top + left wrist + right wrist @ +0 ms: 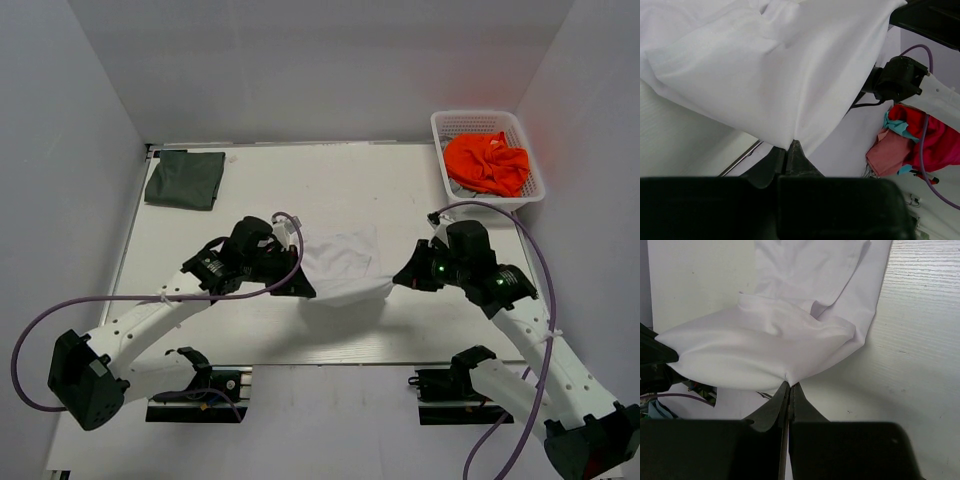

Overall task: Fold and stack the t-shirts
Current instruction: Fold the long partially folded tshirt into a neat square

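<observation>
I have the white t-shirt (343,265) strung between both arms near the middle of the table (300,180), a little toward the near edge. The left gripper (792,146) is pinched tight on the shirt's edge: in its wrist view the two fingers meet at a point with a fold of white cloth caught between them, and the fabric fans up and away from there. The right gripper (789,386) is closed just as tightly on the opposite side, with cloth bunched into its fingertips and the rest of the shirt lying flat on the table beyond. From above, the near edge of the shirt bows between the two grips and casts a shadow, though I can't tell whether the sagging middle touches the table. The dark grey-green t-shirt (185,178) lies folded at the far left corner, well apart from the arms. At the far right a white basket (440,125) holds an orange cloth (487,162).
</observation>
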Tool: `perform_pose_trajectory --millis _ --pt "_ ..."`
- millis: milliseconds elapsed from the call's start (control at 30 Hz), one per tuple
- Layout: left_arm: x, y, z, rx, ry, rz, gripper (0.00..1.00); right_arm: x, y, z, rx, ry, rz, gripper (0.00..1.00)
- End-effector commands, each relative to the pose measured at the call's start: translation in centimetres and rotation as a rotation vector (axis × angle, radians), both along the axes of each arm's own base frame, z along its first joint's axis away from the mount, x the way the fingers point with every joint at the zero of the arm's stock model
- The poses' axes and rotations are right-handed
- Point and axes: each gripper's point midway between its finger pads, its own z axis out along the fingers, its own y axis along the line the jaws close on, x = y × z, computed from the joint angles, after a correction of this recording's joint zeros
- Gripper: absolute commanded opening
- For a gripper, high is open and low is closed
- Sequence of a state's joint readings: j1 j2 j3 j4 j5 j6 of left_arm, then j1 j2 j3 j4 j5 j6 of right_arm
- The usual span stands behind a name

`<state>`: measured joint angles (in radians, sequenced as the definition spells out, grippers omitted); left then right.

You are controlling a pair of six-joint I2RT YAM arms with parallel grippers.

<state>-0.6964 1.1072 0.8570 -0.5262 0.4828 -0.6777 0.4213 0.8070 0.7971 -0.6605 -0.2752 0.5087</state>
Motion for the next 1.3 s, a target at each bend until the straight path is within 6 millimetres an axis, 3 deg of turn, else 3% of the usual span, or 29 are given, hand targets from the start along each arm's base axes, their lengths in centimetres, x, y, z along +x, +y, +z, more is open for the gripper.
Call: perform_pose_trajectory --millis 0,300,367,400,467,500,633,700,867,1200,1267 --pt "0.0 0.5 1.1 0.007 -0.010 0.036 0.09 1.5 -0.2 1.8 -0.016 -0.072 -0.022 0.00" --pt "5.7 0.7 2.1 0.099 -0.101 0.201 0.09 6.6 0.5 3.5 0.009 -0.164 -0.127 0.00" --pt "7.0 0.7 1.1 0.147 -0.075 0.258 0.09 7.8 0.5 3.6 -0.004 -0.158 -0.152 0.00" --pt "7.8 0.4 1.5 0.150 -0.087 0.271 0.07 8.2 0.6 3.5 -0.009 -0.156 -0.160 0.00" --pt "9.3 0.6 -0.2 0.214 -0.052 0.342 0.02 9.2 0.5 3.2 -0.031 -0.152 -0.181 0.00" --pt "10.9 1.3 -0.1 0.241 -0.077 0.414 0.02 9.6 0.7 3.3 -0.028 -0.160 -0.182 0.00" --pt "13.5 1.8 -0.8 0.298 -0.070 0.524 0.01 12.0 1.2 4.1 -0.028 -0.198 -0.194 0.00" --pt "15.0 1.9 -0.7 0.294 -0.073 0.566 0.01 12.9 1.2 3.1 -0.055 -0.174 -0.206 0.00" --pt "16.5 2.9 -0.7 0.316 -0.090 0.620 0.00 15.4 1.0 3.7 -0.084 -0.194 -0.234 0.00" --pt "20.3 4.1 -1.5 0.344 -0.087 0.700 0.05 20.2 2.0 2.1 -0.115 -0.156 -0.226 0.00" --pt "22.1 4.7 -1.8 0.344 -0.092 0.737 0.05 21.5 2.3 1.1 -0.121 -0.139 -0.221 0.00"
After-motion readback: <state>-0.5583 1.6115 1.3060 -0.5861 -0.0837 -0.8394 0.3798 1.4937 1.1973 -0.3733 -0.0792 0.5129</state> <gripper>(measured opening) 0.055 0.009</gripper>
